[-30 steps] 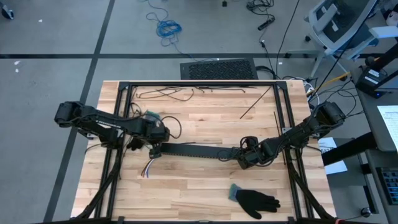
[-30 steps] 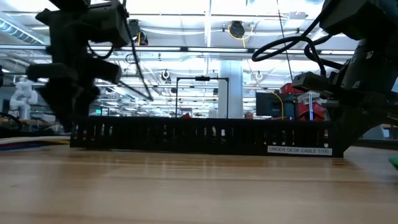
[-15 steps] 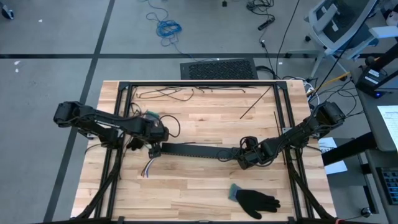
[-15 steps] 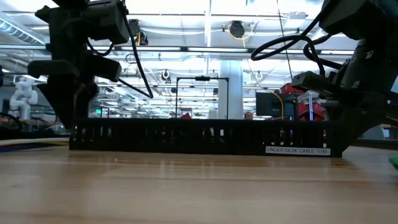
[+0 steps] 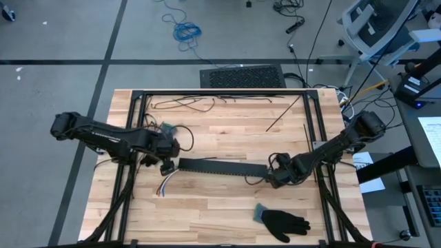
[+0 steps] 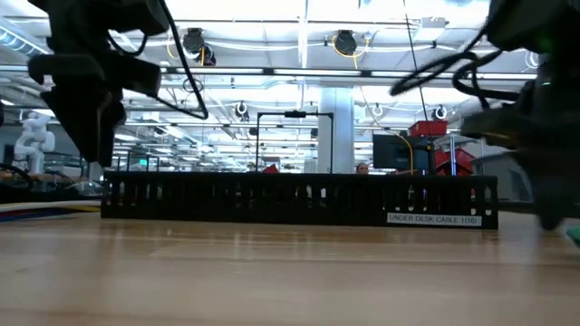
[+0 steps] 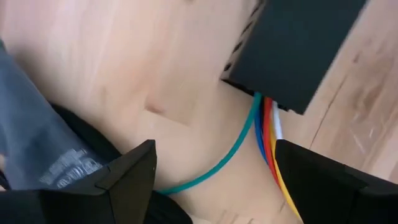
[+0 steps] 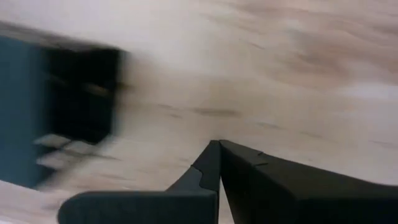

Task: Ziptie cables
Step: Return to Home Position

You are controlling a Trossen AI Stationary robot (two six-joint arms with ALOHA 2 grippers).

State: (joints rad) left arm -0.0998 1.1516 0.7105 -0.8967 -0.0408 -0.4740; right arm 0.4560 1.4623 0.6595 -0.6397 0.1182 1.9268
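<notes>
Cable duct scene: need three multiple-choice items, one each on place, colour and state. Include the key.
1. Where does the black glove lie relative to the cable duct?
A. on top of it
B. inside it
C. on the table, apart from it

2. Which of the cables leaving the duct's end bends away from the rest?
A. orange
B. teal
C. white

3. The left claw is:
A. open
B. shut on the cables
C. shut on the glove

Key:
1 C: the high view shows bare wood between glove and duct.
2 B: in the left wrist view the teal one curves off alone.
3 A: its fingers stand wide apart, gripping nothing.
</notes>
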